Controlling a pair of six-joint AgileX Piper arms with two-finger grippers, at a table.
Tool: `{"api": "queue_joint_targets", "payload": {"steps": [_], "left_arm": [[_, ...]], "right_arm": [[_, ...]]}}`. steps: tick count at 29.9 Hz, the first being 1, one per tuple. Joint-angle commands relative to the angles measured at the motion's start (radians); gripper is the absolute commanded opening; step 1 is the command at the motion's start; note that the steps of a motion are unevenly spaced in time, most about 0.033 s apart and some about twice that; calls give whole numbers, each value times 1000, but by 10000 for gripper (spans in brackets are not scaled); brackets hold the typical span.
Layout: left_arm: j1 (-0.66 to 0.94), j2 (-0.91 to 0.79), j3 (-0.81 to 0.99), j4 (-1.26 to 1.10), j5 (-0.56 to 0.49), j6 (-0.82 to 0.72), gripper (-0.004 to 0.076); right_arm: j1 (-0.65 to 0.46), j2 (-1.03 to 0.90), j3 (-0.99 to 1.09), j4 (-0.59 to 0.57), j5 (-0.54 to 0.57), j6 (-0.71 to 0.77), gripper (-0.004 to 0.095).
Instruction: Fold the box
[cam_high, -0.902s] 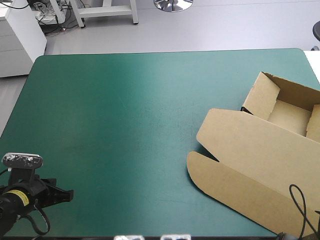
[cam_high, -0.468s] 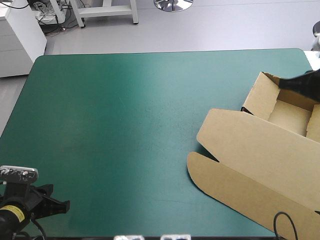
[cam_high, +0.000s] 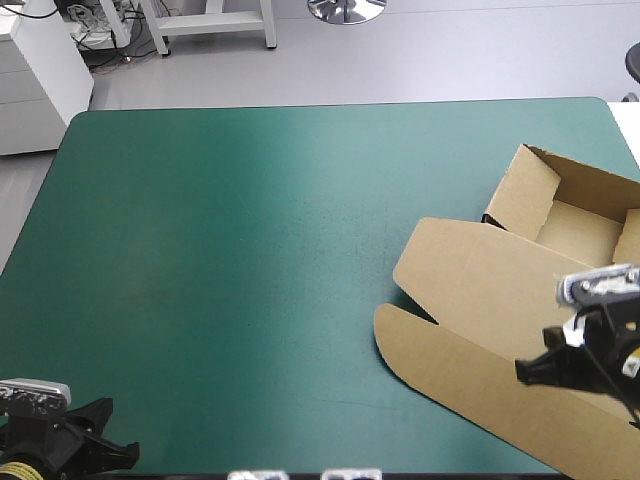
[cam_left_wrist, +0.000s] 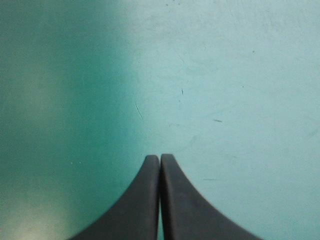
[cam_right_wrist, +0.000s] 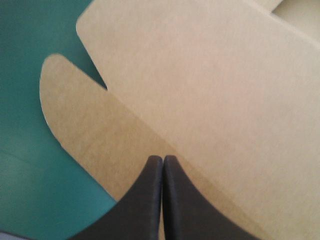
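Brown cut-board box (cam_high: 578, 226): tray walls raised, lid (cam_high: 480, 280) flat, unfinished. Right black-finned gripper (cam_high: 522, 370) over lid, left gripper (cam_high: 128, 457) aside; both pinched together, empty.

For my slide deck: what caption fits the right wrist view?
Right gripper, shut, above the flat lid of the brown box on the teal-green cover.

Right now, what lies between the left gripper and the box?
Nothing: only bare teal-green cover runs from the left gripper to the box, as the high view shows.
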Motion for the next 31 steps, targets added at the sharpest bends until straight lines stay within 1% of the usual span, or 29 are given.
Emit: {"api": "queue_joint_targets", "payload": {"steps": [1, 4, 8, 15, 31], "left_arm": [[-3, 11, -8, -7, -85, 26, -10], [-3, 11, 3, -5, -103, 28, -10], [-3, 11, 5, -5, -102, 28, -10], [-3, 11, 5, -5, -102, 24, -10], [-3, 11, 5, -5, -102, 24, -10]], "right_arm": [[6, -120, 153, 1, -44, -12, -13], [6, -215, 263, 16, -76, -26, -13], [6, -326, 365, 43, -88, -73, -13], [6, -460, 429, 43, -111, -95, -13], [6, -480, 440, 43, -107, -94, -13]]}}
